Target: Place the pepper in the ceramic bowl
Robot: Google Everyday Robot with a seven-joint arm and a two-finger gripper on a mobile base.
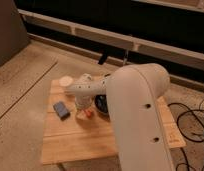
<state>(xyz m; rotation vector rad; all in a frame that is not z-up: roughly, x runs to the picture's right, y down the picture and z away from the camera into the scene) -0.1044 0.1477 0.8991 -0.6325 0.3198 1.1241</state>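
Over the middle of the wooden table (70, 145): gripper (84, 108), lowered close to the top; whether it clasps anything cannot be told. Pepper (88, 115): orange-red, directly under the gripper's tip (contact unclear). Ceramic bowl (101, 104): just beside the gripper, toward the white arm (140, 110), which partly hides it. Grey-blue block (61, 110): near, on the opposite side. Cream cup (66, 81): beyond the gripper, by the far edge. Bare wood runs from the gripper to the near edge.
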